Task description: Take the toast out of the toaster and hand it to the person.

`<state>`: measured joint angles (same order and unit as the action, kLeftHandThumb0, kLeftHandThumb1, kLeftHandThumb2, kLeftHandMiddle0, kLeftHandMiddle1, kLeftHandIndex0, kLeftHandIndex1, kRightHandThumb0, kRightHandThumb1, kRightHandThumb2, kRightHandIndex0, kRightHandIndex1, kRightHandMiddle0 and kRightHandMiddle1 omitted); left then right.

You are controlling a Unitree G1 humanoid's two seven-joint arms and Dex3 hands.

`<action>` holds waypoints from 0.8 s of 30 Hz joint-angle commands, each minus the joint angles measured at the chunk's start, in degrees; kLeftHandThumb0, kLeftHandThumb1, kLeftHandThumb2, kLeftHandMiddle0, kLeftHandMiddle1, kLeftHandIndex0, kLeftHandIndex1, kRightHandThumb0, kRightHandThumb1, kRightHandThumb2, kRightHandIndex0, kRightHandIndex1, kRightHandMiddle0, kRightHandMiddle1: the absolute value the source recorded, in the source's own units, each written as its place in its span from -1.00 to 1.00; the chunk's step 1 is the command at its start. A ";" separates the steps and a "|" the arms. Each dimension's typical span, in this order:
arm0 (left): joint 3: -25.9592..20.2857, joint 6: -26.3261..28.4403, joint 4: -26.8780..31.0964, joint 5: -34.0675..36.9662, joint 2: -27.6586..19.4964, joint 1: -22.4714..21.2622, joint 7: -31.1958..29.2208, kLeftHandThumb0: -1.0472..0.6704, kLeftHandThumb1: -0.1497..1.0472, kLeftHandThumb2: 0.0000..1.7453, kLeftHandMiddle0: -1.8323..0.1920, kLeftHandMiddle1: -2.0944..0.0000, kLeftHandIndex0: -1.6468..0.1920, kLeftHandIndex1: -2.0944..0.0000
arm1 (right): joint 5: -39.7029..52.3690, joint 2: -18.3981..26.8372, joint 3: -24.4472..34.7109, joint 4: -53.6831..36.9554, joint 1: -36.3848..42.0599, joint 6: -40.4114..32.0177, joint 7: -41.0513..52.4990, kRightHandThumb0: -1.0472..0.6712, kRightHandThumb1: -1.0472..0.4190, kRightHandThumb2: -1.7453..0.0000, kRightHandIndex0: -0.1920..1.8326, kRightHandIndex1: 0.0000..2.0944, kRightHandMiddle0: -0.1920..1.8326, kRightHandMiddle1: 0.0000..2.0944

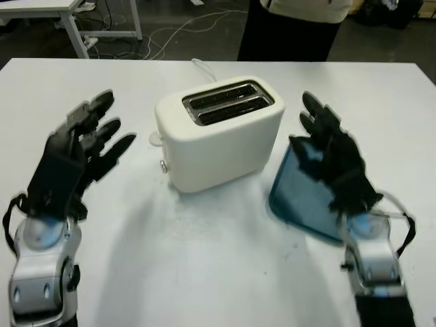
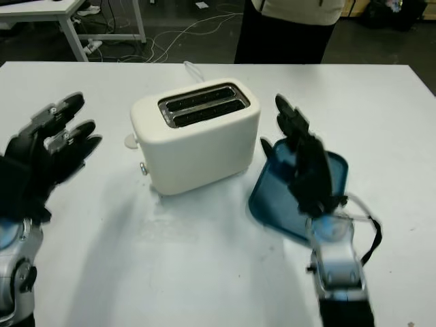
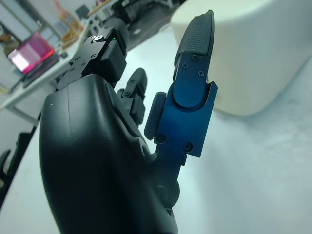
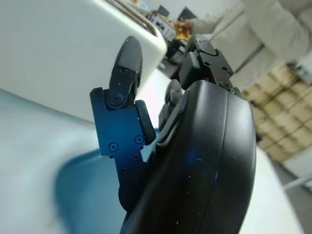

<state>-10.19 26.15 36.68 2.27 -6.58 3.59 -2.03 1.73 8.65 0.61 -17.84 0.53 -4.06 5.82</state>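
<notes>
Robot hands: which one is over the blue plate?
The right hand, open, is over the blue plate beside the toaster. The left hand, also open, is above bare white table.

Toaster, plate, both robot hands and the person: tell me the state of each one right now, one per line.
toaster: upright on the table, slots facing up, no toast sticking out.
blue plate: flat on the table right of the toaster, partly under the right hand.
left hand: open, left of the toaster, holding nothing.
right hand: open, over the plate, holding nothing.
person: standing behind the table.
</notes>
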 commanded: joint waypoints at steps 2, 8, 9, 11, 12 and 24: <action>2.87 -5.66 -1.36 -0.76 3.73 3.47 2.13 -0.45 0.79 -0.76 0.42 0.88 0.37 1.00 | 0.55 -2.24 -1.56 -3.15 3.62 -0.45 -0.60 -0.32 -0.83 0.09 -0.78 -1.00 -0.76 -1.00; 8.49 -19.58 -10.88 -4.85 5.98 9.02 3.68 -0.46 0.79 -0.77 0.40 0.87 0.34 0.99 | 0.40 -5.42 -3.52 -2.51 7.31 -2.49 -1.54 -0.30 -0.83 0.06 -0.78 -0.99 -0.80 -1.00; 9.09 -21.19 -12.07 -5.35 6.28 9.62 3.96 -0.45 0.79 -0.79 0.39 0.87 0.33 0.98 | 0.01 -5.62 -3.79 -2.17 7.45 -2.53 -1.73 -0.29 -0.83 0.05 -0.77 -0.99 -0.79 -1.00; 9.98 -19.54 -11.16 -5.99 7.43 10.14 5.11 -0.42 0.79 -0.81 0.38 0.86 0.31 0.97 | 0.13 -6.48 -4.21 -1.60 7.54 -4.01 -2.25 -0.30 -0.83 0.05 -0.76 -0.98 -0.79 -0.99; 10.10 -18.73 -10.72 -6.15 7.69 10.08 5.48 -0.43 0.79 -0.81 0.38 0.86 0.32 0.98 | 0.44 -7.00 -4.30 -1.55 7.59 -5.05 -2.50 -0.30 -0.83 0.06 -0.76 -0.98 -0.77 -0.99; 7.77 -12.81 -7.28 -4.64 7.53 5.45 5.65 -0.49 0.79 -0.70 0.45 0.91 0.40 1.00 | 1.72 -10.08 -3.03 6.50 3.63 -2.57 -3.10 -0.25 -0.83 0.09 -0.79 -0.99 -0.78 -0.99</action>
<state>-2.26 12.48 28.61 -2.58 0.81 9.31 3.23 3.22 -1.25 -2.82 -12.05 4.99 -8.76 2.75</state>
